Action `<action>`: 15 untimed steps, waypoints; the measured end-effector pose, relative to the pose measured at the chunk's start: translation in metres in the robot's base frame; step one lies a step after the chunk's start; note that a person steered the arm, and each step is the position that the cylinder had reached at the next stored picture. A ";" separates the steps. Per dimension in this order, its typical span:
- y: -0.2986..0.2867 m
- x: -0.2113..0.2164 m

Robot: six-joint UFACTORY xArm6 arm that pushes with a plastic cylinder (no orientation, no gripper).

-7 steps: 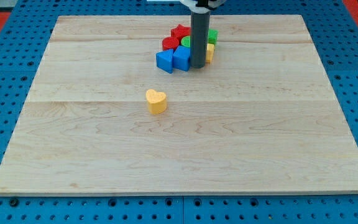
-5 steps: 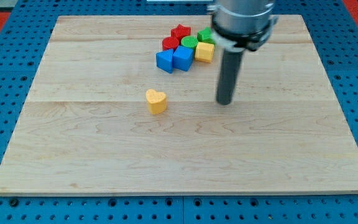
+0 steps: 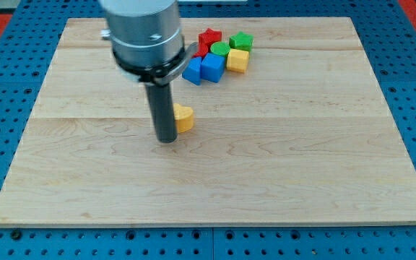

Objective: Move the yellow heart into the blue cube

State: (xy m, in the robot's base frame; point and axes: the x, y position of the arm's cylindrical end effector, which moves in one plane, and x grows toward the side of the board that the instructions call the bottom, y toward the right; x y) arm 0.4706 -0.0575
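The yellow heart (image 3: 185,118) lies near the board's middle, partly hidden by my rod. My tip (image 3: 166,139) rests on the board at the heart's lower left, touching or almost touching it. The blue cube (image 3: 211,67) sits in a cluster of blocks toward the view's top, up and to the right of the heart. A second blue block (image 3: 192,71) sits right beside the cube on its left.
The cluster also holds a red star (image 3: 209,37), a red block (image 3: 198,49) partly hidden by the arm, a green cylinder (image 3: 219,50), a green block (image 3: 241,40) and a yellow cube (image 3: 237,61). The wooden board (image 3: 302,159) lies on a blue pegboard.
My tip has swept from beside the cluster, down across the board's middle, to the left, ending at the yellow heart's lower left. The blocks have not visibly moved.
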 end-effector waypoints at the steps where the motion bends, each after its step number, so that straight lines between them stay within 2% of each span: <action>1: 0.022 -0.038; 2: 0.042 -0.044; 4: 0.006 -0.060; 6: 0.075 -0.073; 9: 0.078 -0.086; 12: 0.132 -0.082; 13: 0.135 -0.107; 14: 0.140 -0.112; 15: 0.155 -0.101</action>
State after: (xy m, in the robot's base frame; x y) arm 0.3694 0.0972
